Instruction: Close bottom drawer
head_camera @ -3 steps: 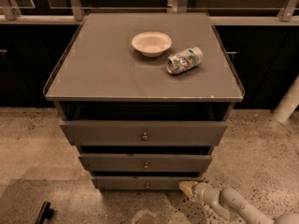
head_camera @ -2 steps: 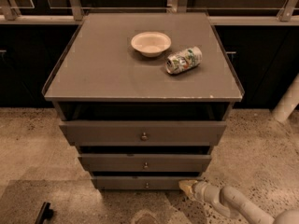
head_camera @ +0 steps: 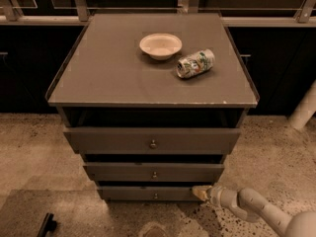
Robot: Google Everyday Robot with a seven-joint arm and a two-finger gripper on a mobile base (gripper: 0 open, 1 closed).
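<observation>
The bottom drawer (head_camera: 148, 193) is the narrowest grey-brown front of the cabinet's three, low in the camera view, with a tiny round knob (head_camera: 156, 196) at its centre. It stands slightly out from the cabinet. My gripper (head_camera: 199, 192) reaches in from the lower right on a white arm (head_camera: 256, 209). Its pale tip is at the right end of the bottom drawer's front, touching or nearly touching it. The middle drawer (head_camera: 154, 172) and top drawer (head_camera: 152, 140) sit above, each pulled out further.
On the cabinet top (head_camera: 98, 78) stand a white bowl (head_camera: 160, 45) and a can (head_camera: 196, 63) lying on its side. Speckled floor surrounds the cabinet. A dark object (head_camera: 47, 224) lies on the floor at lower left. A white post (head_camera: 303, 107) stands at right.
The gripper has stayed at the drawer's right end, shifting only very slightly. The drawers look unchanged.
</observation>
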